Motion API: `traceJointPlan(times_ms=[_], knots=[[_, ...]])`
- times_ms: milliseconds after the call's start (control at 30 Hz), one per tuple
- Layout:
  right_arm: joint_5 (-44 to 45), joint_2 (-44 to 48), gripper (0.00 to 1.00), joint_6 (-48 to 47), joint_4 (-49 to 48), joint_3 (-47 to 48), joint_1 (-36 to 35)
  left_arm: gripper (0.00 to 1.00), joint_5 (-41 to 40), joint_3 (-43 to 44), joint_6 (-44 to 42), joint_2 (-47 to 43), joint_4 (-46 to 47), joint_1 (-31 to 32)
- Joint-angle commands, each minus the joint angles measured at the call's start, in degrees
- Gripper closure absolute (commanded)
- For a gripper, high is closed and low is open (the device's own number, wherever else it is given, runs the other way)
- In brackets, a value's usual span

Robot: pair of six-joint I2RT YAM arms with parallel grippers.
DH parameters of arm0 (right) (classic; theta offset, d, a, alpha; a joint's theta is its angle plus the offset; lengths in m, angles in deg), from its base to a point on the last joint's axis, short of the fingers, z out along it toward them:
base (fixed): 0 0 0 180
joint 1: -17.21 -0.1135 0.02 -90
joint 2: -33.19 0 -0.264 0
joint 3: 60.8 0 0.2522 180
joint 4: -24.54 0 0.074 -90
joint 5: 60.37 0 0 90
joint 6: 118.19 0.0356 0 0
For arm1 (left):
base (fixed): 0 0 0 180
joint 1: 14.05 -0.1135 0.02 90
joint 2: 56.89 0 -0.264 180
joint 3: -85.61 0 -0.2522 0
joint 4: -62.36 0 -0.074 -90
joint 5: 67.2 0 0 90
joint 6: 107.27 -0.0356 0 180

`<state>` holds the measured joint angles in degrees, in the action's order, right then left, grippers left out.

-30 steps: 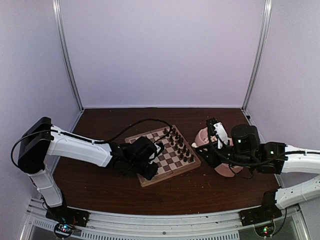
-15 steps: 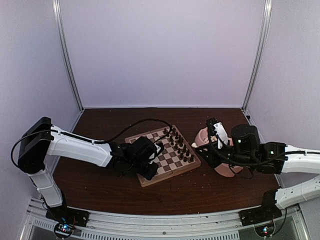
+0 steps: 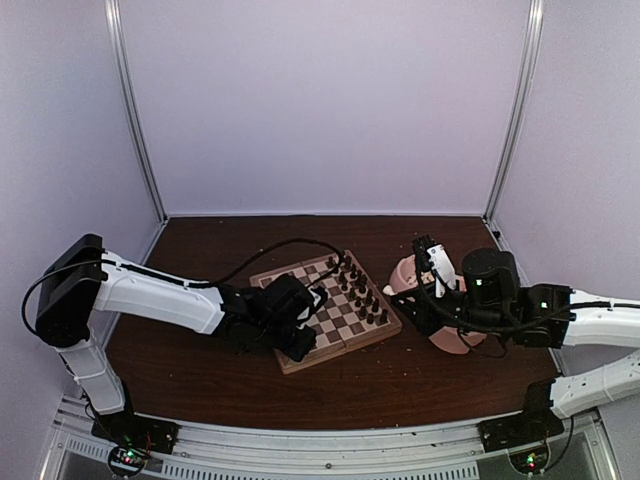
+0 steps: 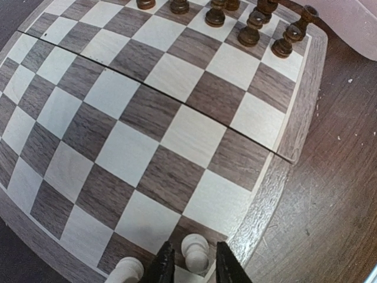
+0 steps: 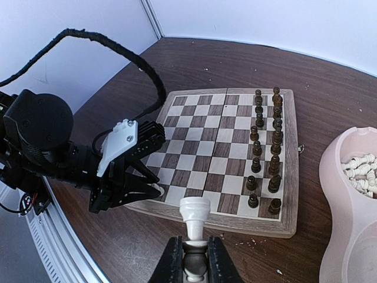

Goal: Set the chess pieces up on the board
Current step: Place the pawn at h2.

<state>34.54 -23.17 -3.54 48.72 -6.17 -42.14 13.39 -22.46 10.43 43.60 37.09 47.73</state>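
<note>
Placement of a cream pawn [image 4: 194, 251] at the near corner of the board [image 4: 177, 135] is judged to be the step in hand. The pawn is seen upright just inside the pale border, between the fingers of the left gripper [image 4: 192, 260]; its jaws stand slightly apart, with a thin gap visible on each side, so the pawn is flanked rather than clamped. A second cream piece [image 4: 125, 271] stands just beside it along the same edge. For a clean release, the jaws should be widened evenly and the gripper lifted straight up, so that neither the pawn nor its neighbour is tipped; centring on the square should be checked before withdrawal. Off the board's right side, a cream piece [image 5: 194, 211] is clamped by its head end in the closed right gripper [image 5: 193, 250], tilted well over with its flat base outward; it should be carried level and clear of the left arm. Further off, the middle squares are bare; dark pieces [image 4: 250, 32] are ranged in two rows along the far side; beyond them, loose cream pieces [image 5: 360, 171] lie in the pink bowl [image 5: 339, 194].
</note>
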Motion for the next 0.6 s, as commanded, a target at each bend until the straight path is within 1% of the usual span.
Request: traceJointPlan(times_ms=[0, 67, 300, 433, 567], knots=[[-0.36, -0.03, 1.00, 0.36, -1.79, -0.64, 0.27, 0.67, -0.64, 0.08, 0.33, -1.39, -0.96, 0.75], [-0.62, -0.32, 1.00, 0.40, -1.65, -0.48, 0.27, 0.63, -0.94, 0.33, 0.25, -1.96, -1.34, 0.88], [-2.68, -2.55, 1.00, 0.22, -1.01, 0.78, 0.29, 0.56, -1.43, 3.14, -0.77, -6.29, -4.70, 1.04], [-5.95, -6.37, 1.00, 0.63, 0.07, 3.23, 0.25, 0.54, -1.98, 4.07, -1.61, -10.17, -6.44, 1.06], [-10.32, -12.18, 1.00, 0.68, 4.31, 8.36, 0.46, 0.53, -1.77, 3.02, -4.06, -14.86, -5.84, 1.06]])
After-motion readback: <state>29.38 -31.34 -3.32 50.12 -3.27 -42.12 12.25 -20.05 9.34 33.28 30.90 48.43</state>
